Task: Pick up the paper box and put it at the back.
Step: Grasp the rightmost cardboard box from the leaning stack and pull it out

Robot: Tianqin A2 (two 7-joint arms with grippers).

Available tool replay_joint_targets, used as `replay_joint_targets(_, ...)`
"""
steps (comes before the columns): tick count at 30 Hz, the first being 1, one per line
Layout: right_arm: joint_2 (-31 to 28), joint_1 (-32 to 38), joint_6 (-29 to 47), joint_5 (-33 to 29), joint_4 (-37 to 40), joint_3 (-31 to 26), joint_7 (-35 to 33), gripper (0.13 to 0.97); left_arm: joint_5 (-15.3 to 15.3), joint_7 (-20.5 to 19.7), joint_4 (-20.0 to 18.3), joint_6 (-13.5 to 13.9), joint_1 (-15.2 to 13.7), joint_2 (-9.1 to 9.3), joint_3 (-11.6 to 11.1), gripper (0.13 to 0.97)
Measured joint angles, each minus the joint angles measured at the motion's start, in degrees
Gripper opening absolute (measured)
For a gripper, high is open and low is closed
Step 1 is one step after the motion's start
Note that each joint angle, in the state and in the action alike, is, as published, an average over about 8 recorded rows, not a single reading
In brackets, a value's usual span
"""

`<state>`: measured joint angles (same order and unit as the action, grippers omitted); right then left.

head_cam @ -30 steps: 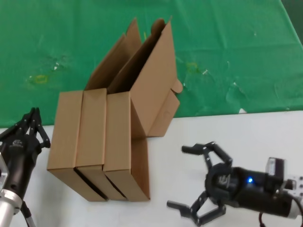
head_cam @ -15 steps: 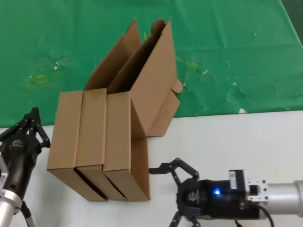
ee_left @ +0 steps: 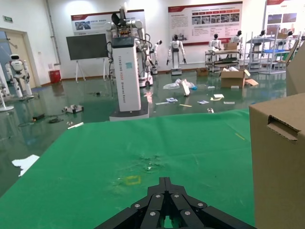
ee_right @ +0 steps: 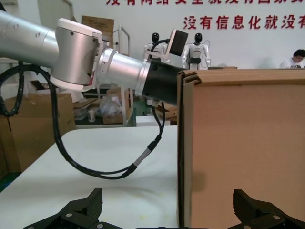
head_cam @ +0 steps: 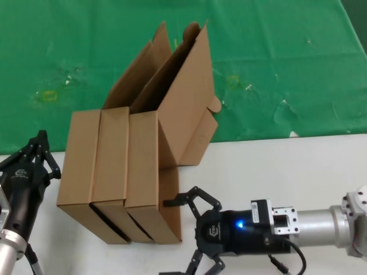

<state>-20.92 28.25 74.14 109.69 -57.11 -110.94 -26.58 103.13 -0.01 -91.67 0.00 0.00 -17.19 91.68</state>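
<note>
The paper box (head_cam: 142, 166) is the rightmost of three brown boxes standing side by side, with its lid (head_cam: 186, 97) tilted up over the green cloth at the back (head_cam: 287, 57). My right gripper (head_cam: 167, 238) is open at this box's near right corner, fingers spread on either side of the corner, not touching it. In the right wrist view the box's end face (ee_right: 243, 148) fills only the right part of the view, its edge between the fingers. My left gripper (head_cam: 40, 146) is shut and empty, parked left of the boxes. The left wrist view shows the left gripper (ee_left: 165, 183) shut, beside a box end (ee_left: 279, 162).
Two similar brown boxes (head_cam: 94, 160) stand pressed against the paper box on its left. The row straddles the edge between the cloth and the white tabletop (head_cam: 287, 172). The left arm (ee_right: 71, 52) shows beyond the box in the right wrist view.
My right gripper has travelled left across the white tabletop to the near right corner of the paper box, staying open. The left arm and the boxes have not moved.
</note>
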Motion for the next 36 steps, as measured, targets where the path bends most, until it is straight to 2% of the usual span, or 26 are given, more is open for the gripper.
replay_joint_targets(15,0.6,2.6,0.9,-0.2,2.9,0.5,-1.6,0.966,0.0,0.0,0.0,0.0,0.0,0.00,0.0,0.144)
replay_joint_targets(28,-0.5,1.6,2.1,0.4,1.3,0.8,0.2,0.949,0.0,0.0,0.0,0.0,0.0,0.00,0.0,0.144)
replay_joint_targets(36,-0.7,1.6,1.8,0.5,0.7,1.0,1.3,0.864,0.0,0.0,0.0,0.0,0.0,0.00,0.0,0.144)
